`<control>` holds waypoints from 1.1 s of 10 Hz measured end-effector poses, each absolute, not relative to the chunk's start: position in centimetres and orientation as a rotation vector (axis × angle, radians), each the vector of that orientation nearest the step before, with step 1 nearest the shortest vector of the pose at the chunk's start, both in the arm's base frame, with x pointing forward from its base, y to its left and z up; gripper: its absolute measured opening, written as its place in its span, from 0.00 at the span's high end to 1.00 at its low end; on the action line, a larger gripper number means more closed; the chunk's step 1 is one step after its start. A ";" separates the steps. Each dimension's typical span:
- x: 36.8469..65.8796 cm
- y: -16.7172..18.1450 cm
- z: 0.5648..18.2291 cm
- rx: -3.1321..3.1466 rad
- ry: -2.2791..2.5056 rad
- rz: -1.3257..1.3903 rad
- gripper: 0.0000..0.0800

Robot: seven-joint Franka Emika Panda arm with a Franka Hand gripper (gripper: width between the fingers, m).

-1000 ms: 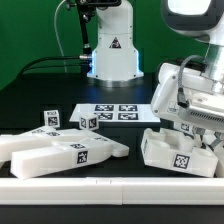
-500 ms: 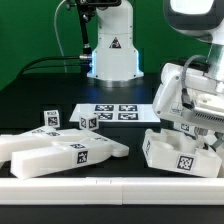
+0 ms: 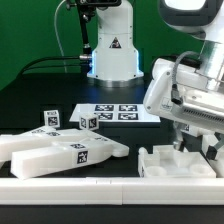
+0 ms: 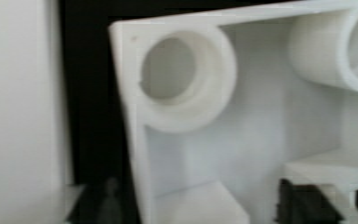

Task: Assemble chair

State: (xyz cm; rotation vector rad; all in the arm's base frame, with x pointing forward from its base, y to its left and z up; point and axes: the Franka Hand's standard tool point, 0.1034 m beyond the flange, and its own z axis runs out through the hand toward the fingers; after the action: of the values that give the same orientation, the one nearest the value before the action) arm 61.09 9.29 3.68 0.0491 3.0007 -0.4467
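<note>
On the black counter (image 3: 25, 110) the chair panel (image 3: 182, 163) lay flat, round sockets up, seemingly ready for legs (image 3: 60, 150), while the hand (image 3: 180, 143) hovered just above it, fingers (image 4: 98, 206) spread, gripping nothing.

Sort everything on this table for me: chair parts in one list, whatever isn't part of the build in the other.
Chair parts:
- long legs
- two small blocks
- slotted panel, at the exterior view's right

Not part of the build:
- marker board
- robot base, at the back
</note>
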 end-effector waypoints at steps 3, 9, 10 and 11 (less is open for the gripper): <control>61.3 8.9 5.0 0.088 2.983 -0.474 0.19; 61.5 7.1 6.3 0.518 2.900 -0.471 0.19; 61.4 7.1 6.2 0.607 2.876 -0.463 0.19; 61.4 7.1 6.3 0.721 2.838 -0.451 0.19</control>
State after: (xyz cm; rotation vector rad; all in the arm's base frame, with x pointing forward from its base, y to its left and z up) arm 61.43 7.11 6.27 0.7213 2.8380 -0.4513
